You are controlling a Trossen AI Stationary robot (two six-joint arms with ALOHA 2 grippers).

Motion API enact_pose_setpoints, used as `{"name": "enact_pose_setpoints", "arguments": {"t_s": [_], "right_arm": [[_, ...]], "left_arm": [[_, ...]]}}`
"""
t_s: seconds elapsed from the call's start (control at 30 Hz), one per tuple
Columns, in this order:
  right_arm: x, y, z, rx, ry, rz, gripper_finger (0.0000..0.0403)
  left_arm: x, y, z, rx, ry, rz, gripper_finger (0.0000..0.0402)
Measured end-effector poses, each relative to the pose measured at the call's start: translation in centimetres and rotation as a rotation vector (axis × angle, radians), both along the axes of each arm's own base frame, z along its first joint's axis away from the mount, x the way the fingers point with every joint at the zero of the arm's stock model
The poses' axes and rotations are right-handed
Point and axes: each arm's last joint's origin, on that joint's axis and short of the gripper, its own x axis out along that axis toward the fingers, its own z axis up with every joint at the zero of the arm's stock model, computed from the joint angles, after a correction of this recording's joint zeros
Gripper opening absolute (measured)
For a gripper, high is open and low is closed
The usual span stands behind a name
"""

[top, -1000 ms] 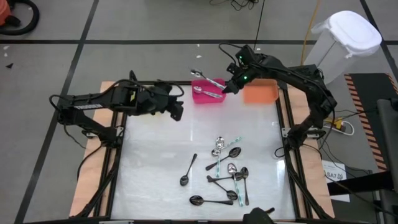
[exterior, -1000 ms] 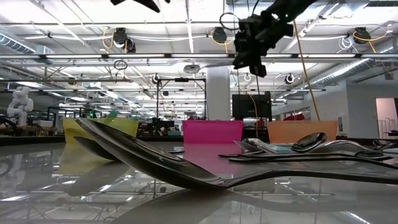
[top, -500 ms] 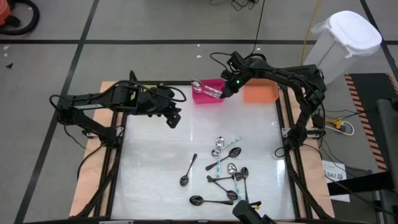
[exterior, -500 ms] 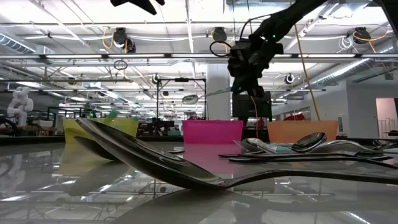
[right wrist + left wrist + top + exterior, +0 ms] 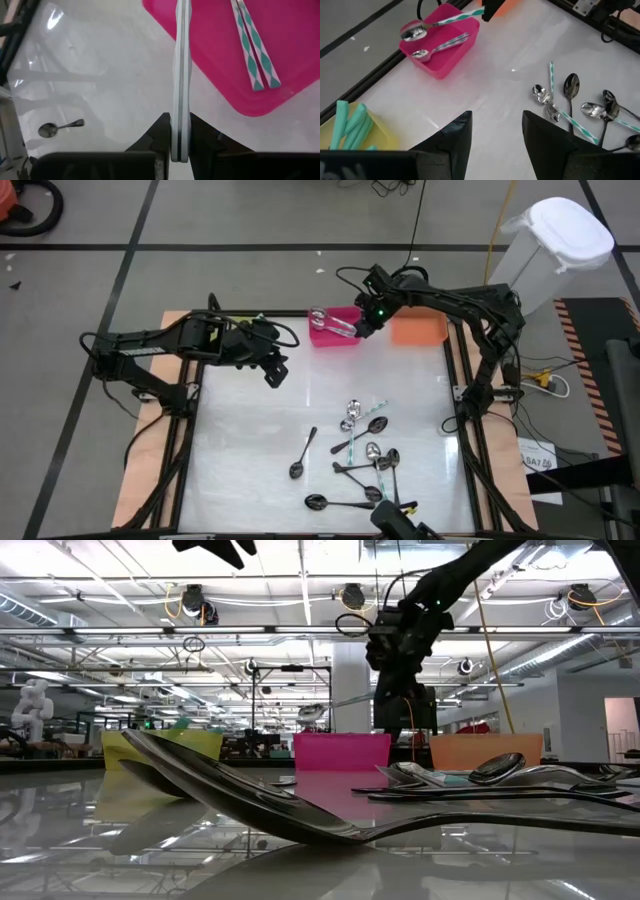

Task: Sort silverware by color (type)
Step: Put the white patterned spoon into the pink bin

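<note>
A teal-and-white striped spoon [image 5: 442, 22] is hanging level over the pink bin [image 5: 334, 336], pinched at its handle end by the right gripper [image 5: 366, 321]. Two other striped spoons are lying inside that bin. The remaining spoons [image 5: 368, 455], some striped, some shiny silver, some dark, are lying scattered and overlapping on the worktop [image 5: 250, 440], and one dark spoon [image 5: 303, 453] is resting apart from them.

Three bins stand along the table's [image 5: 250, 440] far edge: one at the far left [image 5: 350, 131], one at the middle [image 5: 335, 328], one just right of it [image 5: 418, 329]. The right gripper [image 5: 362, 330] holds a spoon [image 5: 440, 22] over the middle bin, where two other spoons lie. A cluster of spoons [image 5: 368, 455] lies right of centre toward the near edge, one lone spoon [image 5: 303, 453] to its left. The left gripper [image 5: 275, 372] hangs near the far-left part.
</note>
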Motion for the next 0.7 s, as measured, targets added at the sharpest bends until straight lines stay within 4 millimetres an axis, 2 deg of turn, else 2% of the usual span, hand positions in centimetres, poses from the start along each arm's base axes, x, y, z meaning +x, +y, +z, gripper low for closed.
{"name": "enact_pose_setpoints", "arguments": {"t_s": [0.2,0.47,0.7], "right_arm": [[0.5,-0.2,-1.2,-0.015,0.049,-0.009,0.0049],[0.9,-0.5,-1.0,-0.062,0.016,-0.014,0.0049],[1.2,-0.5,-1.0,-0.124,0.042,-0.030,0.0077]], "left_arm": [[0.0,0.0,0.0,0.003,0.000,-0.003,0.0172],[0.0,0.0,0.0,-0.001,-0.004,0.002,0.0172],[0.0,0.0,0.0,-0.001,-0.004,0.003,0.0172]]}}
